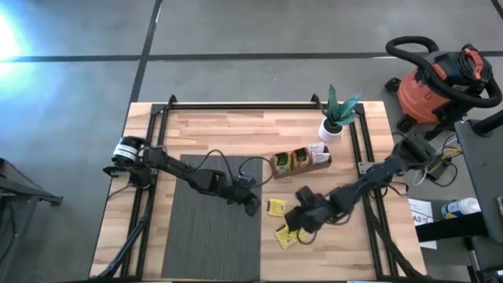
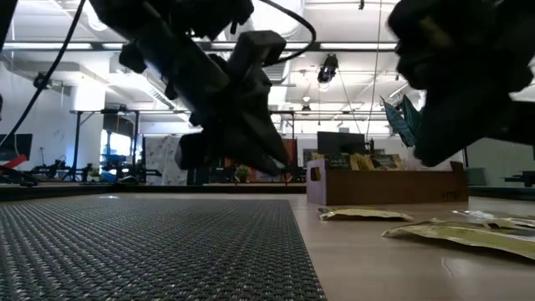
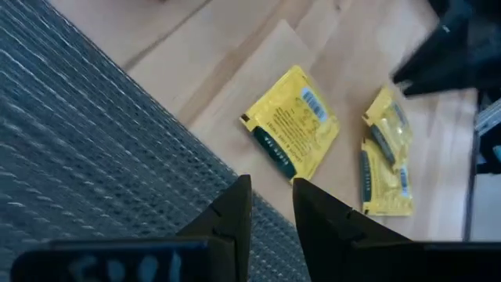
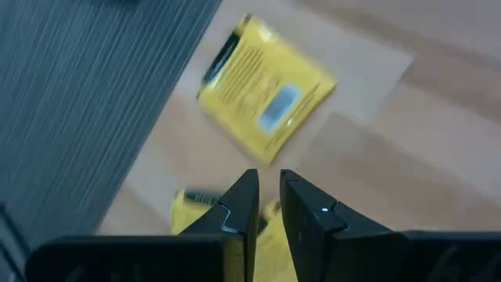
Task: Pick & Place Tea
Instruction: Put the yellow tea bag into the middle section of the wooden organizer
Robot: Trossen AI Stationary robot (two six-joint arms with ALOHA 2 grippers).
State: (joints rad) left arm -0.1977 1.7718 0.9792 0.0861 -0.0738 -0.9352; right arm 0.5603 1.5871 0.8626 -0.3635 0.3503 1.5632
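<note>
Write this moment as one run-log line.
left gripper: empty, mat edge | right gripper: empty, over yellow sachets | tray: holds sachets

Yellow tea sachets (image 1: 276, 207) flat on bare wood beside the mat, more upright in the tray (image 1: 299, 167).

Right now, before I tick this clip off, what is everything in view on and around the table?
Tea sachets: at least three loose, yellow with dark marks, flat on the bare wood right of the mat; one alone, the others bunched under the right gripper.
Wooden tray: one, brown, behind the loose sachets, holding upright sachets.
Mat: one, dark grey woven, on the table's front left.
Potted plant: one, green leaves in a white pot, back right of the table.
Table: one, light wood with a black frame.
Shop vacuum: one, orange and black, on the floor to the right.
Left gripper: fingers slightly apart, empty, at the mat's right edge.
Right gripper: fingers nearly together, empty, over the bunched sachets.
</note>
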